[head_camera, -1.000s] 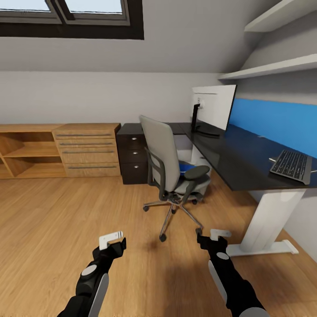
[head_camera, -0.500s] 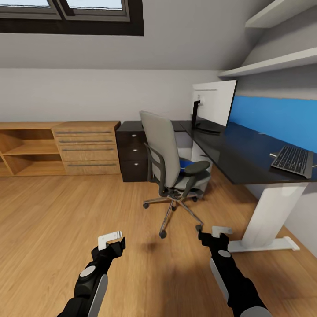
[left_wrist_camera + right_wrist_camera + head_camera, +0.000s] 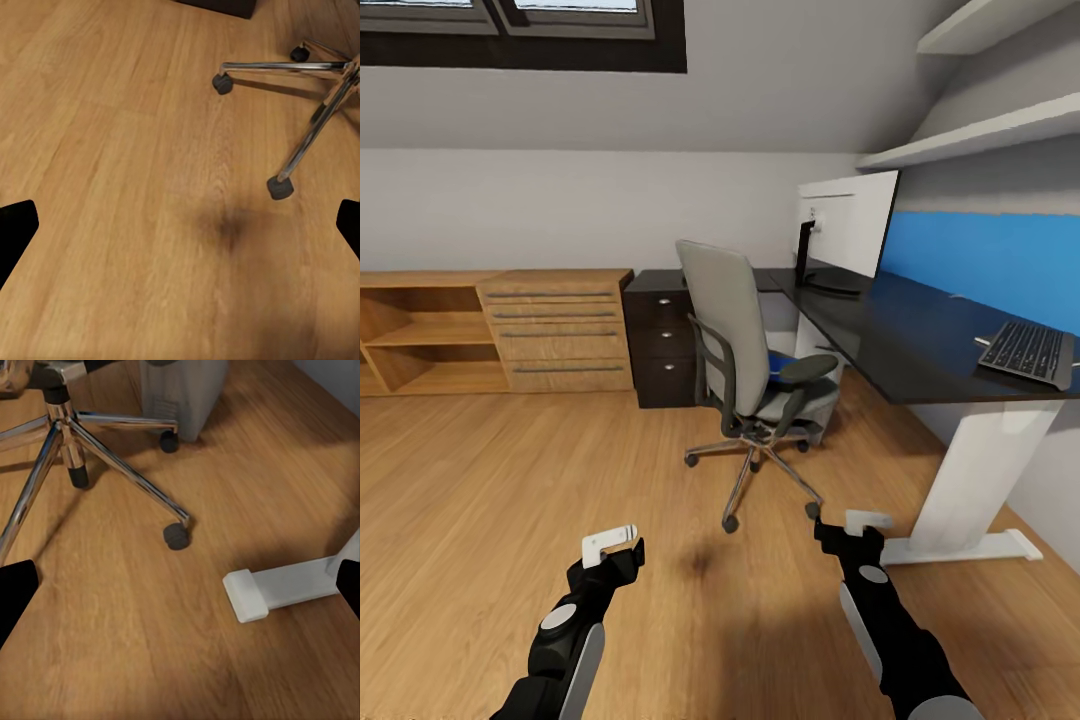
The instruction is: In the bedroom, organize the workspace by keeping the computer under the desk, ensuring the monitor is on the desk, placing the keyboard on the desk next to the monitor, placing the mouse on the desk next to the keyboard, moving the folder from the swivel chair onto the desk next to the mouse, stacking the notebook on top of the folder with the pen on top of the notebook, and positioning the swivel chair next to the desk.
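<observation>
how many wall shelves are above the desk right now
2: a lower shelf just above the desk's blue panel and an upper shelf at the frame's top; more may be out of view.

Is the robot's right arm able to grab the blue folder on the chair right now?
Probably not yet. The right gripper hangs low over the floor, apart from the swivel chair, and the chair's armrest stands in front of the folder on the seat.

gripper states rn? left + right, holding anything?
Left gripper: open, holding nothing, above bare wood floor.
Right gripper: open, holding nothing, above the floor near the swivel chair base.
</observation>
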Controlling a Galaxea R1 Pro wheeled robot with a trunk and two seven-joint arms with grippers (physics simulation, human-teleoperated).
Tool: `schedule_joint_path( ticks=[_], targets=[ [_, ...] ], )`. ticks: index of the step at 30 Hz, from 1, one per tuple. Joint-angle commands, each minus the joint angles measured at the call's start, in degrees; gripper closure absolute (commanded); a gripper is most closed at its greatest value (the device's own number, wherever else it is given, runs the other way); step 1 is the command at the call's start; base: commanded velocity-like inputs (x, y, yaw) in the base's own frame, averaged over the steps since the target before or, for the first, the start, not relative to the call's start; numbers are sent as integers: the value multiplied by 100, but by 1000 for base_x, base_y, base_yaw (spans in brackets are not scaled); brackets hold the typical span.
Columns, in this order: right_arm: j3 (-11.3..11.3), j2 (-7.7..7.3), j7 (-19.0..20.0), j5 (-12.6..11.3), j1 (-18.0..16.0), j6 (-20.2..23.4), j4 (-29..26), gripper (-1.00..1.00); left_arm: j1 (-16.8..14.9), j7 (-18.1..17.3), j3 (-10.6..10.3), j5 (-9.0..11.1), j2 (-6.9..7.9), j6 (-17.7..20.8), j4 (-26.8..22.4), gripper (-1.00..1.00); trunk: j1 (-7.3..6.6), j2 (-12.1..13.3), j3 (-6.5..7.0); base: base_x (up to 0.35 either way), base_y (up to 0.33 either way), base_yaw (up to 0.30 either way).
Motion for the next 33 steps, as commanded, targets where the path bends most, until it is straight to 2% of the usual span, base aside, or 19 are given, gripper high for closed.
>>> schedule_joint_path(
  ticks=[1,9,21,29,31,33],
  targets=[
    [-5,5,-11,-4,-1,30,-9,-100,-3,52,-10,60,2,20,-7,-100,21,-44,-24,0,0,0],
    [14,58,-22,-23,1,-101,-12,-100,-2,53,-10,55,2,20,6,-100,61,-93,-197,0,0,0],
    [5,48,-21,-8,18,-133,-13,-100,-2,50,-10,60,2,20,3,-100,92,-110,-463,0,0,0],
    [4,42,-19,-7,18,-139,-21,-100,5,45,-10,58,20,27,8,-100,92,-110,-463,0,0,0],
    [8,36,-3,0,17,-153,-21,-100,12,45,-10,71,143,29,-15,-100,92,-110,-463,0,0,0],
    [20,29,10,10,16,-168,-3,-100,57,45,-10,75,191,28,-76,-100,92,-110,-463,0,0,0]
  ],
)
